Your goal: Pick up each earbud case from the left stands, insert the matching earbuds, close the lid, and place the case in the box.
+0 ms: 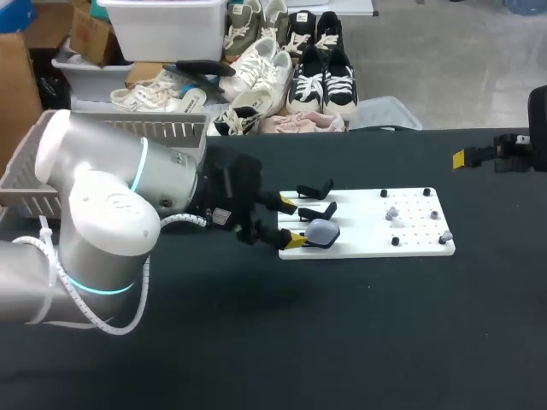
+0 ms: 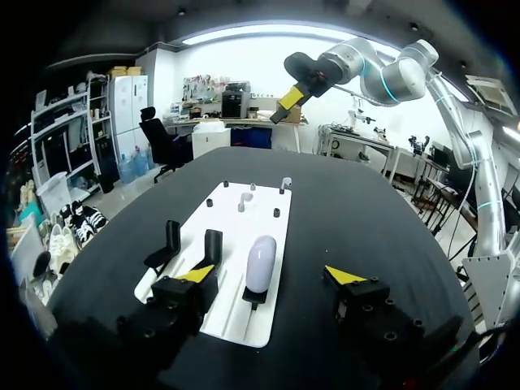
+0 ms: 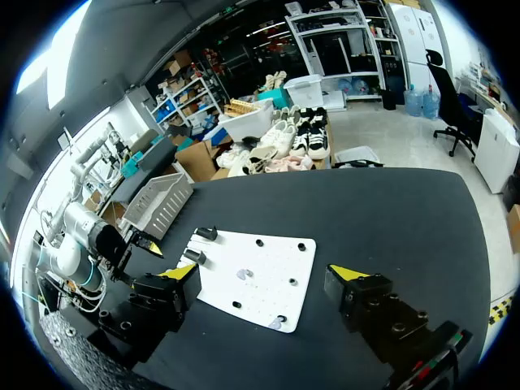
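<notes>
left gripper (image 2: 270, 275) fingers spread wide, nothing pinched | earbud case (image 2: 261, 262) just ahead, in line with the gap: smooth pale pebble propped on a black stand (image 2: 253, 296), I reckon so I can grab its sides | tiny earbuds (image 2: 242, 201) further along the matte white board (image 2: 231, 244) | right gripper (image 3: 263, 273) also apart, parked well off

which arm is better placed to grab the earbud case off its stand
Left, I'd say. The left gripper is open with the earbud case just ahead between its fingers, while the right gripper hangs open beyond the far end of the white board.
</notes>
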Action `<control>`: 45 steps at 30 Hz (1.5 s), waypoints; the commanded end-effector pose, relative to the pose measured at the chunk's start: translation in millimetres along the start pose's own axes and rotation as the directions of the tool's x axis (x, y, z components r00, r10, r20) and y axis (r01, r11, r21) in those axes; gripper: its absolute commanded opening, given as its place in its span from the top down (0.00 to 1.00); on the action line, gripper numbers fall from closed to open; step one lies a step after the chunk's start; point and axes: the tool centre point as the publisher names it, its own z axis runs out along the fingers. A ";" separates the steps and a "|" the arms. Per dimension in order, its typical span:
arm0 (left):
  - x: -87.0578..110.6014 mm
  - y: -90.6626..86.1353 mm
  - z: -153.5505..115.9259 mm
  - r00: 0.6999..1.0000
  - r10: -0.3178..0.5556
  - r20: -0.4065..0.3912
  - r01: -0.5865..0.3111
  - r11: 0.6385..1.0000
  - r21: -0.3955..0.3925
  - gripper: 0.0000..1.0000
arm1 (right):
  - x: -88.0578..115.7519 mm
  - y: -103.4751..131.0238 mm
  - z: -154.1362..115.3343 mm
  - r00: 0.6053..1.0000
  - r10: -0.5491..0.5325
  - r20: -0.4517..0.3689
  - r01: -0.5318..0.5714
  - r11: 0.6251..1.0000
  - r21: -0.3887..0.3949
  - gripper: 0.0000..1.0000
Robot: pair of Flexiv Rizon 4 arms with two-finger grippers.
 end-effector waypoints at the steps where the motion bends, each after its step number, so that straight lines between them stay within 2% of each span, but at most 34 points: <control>1: 3.2 2.7 8.7 1.000 -0.001 0.014 0.002 1.000 -0.007 0.30 | -0.2 -2.0 0.4 1.000 -0.002 -0.001 0.002 1.000 -0.007 0.00; 8: 6.0 9.2 14.9 1.000 -0.005 0.027 0.005 1.000 -0.023 0.39 | -0.2 -2.0 0.4 1.000 -0.002 -0.001 0.002 1.000 -0.007 0.00; 14: 9.1 12.5 15.6 0.999 -0.006 0.033 0.007 1.000 -0.027 0.41 | -0.2 -2.0 0.4 1.000 -0.002 -0.001 0.002 1.000 -0.007 0.00; 17: 12.3 11.6 14.9 1.000 -0.008 0.029 0.009 1.000 -0.017 0.48 | -0.2 -2.0 0.4 1.000 -0.002 -0.001 0.002 1.000 -0.007 0.00; 21: 15.5 8.4 13.5 1.000 -0.002 0.027 0.002 1.000 -0.001 0.47 | -0.2 -2.0 0.4 1.000 -0.002 -0.001 0.002 1.000 -0.007 0.00; 23: 16.3 8.0 14.2 1.000 0.001 0.027 -0.001 1.000 0.002 0.50 | -0.2 -2.0 0.4 1.000 -0.002 -0.001 0.002 1.000 -0.007 0.00; 32: 13.2 6.9 19.3 0.999 0.000 0.037 0.000 1.000 0.018 0.45 | -0.2 -2.0 0.4 1.000 -0.002 -0.001 0.002 1.000 -0.007 0.00; 35: 13.0 6.0 21.6 0.999 0.002 0.040 -0.003 1.000 0.020 0.47 | -0.2 -2.0 0.4 1.000 -0.002 -0.001 0.002 1.000 -0.007 0.00; 45: 10.1 9.4 28.6 0.999 0.018 0.048 -0.020 0.999 0.031 0.48 | -0.2 -2.0 0.4 1.000 -0.002 -0.001 0.002 1.000 -0.007 0.00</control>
